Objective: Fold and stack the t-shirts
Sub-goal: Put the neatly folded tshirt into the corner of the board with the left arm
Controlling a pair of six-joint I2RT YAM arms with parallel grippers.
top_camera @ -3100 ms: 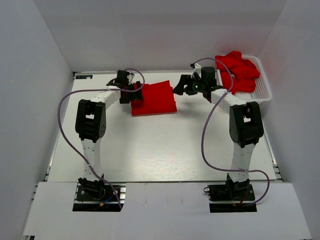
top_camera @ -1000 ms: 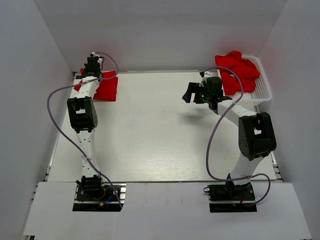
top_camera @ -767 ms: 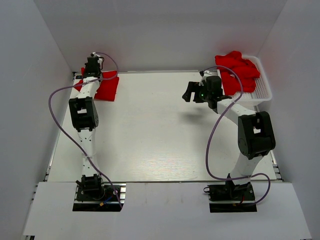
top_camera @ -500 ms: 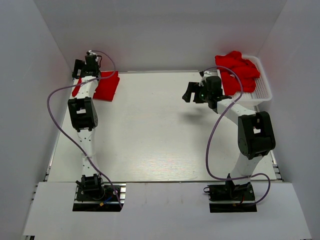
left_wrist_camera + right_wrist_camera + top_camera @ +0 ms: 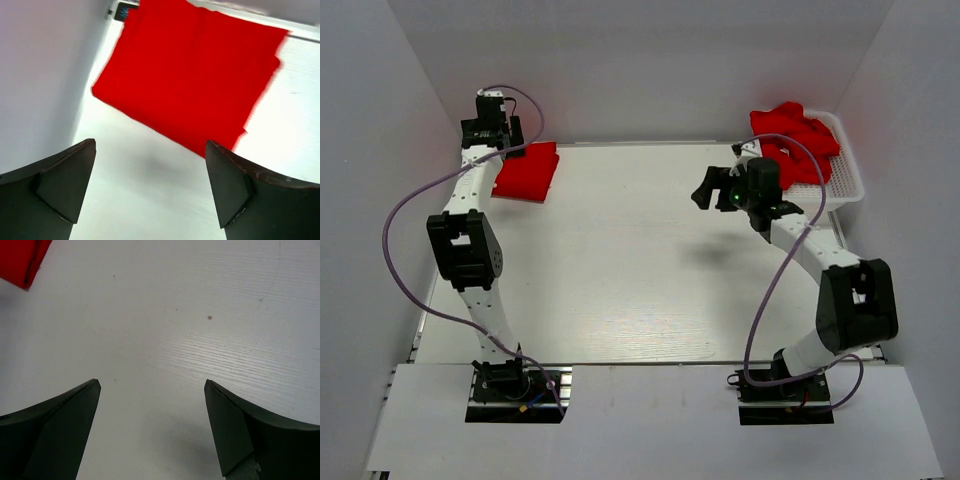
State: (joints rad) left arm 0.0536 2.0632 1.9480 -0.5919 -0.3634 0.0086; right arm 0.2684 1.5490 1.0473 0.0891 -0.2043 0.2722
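One folded red t-shirt point(image 5: 527, 170) lies flat at the table's far left corner; it fills the top of the left wrist view point(image 5: 190, 80). My left gripper point(image 5: 492, 135) is open and empty, lifted just behind and left of it, fingers point(image 5: 60, 185) apart over bare table. Several unfolded red t-shirts point(image 5: 795, 140) are heaped in the white mesh basket point(image 5: 840, 185) at the far right. My right gripper point(image 5: 702, 190) is open and empty above the table, left of the basket. In the right wrist view point(image 5: 150, 430) only a red corner point(image 5: 20, 260) shows at top left.
White walls close in the table on the left, back and right. The left gripper is close to the left wall point(image 5: 40, 75). The bare white table point(image 5: 640, 270) spans the middle and front between both arms.
The left gripper carried the folded shirt from the table's far middle to the far left corner, let go and rose. The right gripper drew back to the right and stayed open.
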